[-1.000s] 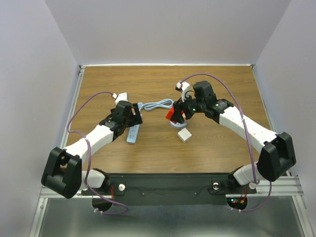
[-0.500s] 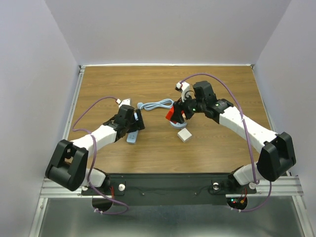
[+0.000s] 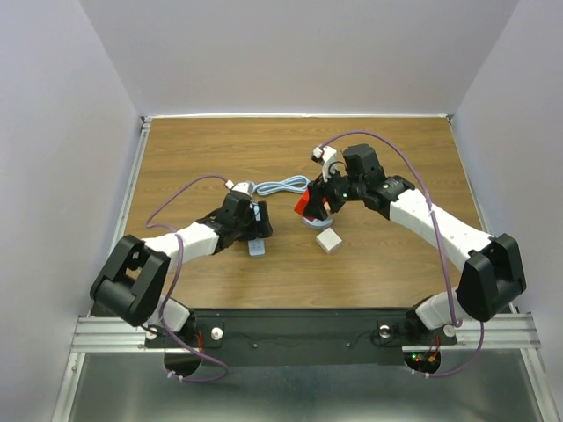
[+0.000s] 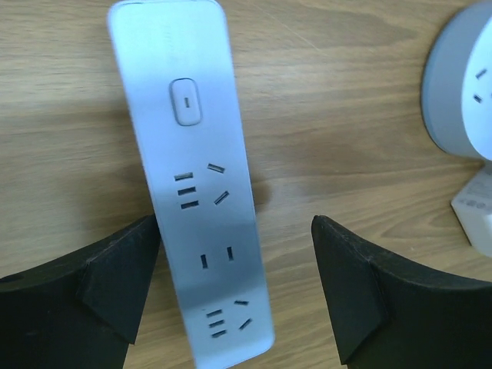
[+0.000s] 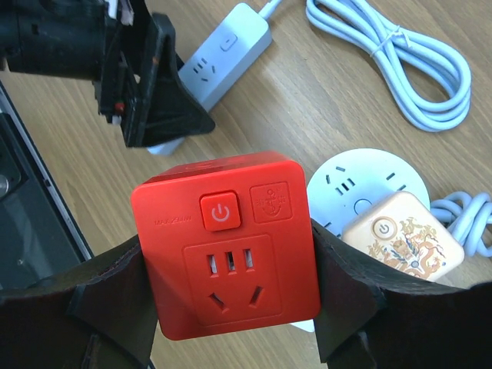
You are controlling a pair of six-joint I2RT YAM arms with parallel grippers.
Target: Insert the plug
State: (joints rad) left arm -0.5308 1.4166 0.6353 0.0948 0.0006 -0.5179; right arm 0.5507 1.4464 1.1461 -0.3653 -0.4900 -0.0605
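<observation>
My right gripper is shut on a red cube-shaped socket adapter and holds it above a round white socket hub. In the right wrist view the red adapter fills the gap between both fingers of the right gripper, its power button facing the camera. My left gripper is open over a long pale-blue power strip. In the left wrist view the strip lies between the fingers of the left gripper, against the left finger, with a gap to the right one.
A beige cube adapter sits on the table beside the round hub and another one, on the hub, shows in the right wrist view. A coiled pale-blue cable lies behind the strip. Grey walls enclose the wooden table.
My left gripper has moved right toward the table's middle, and the power strip has shifted right with it. The right arm and the red adapter have not moved.
</observation>
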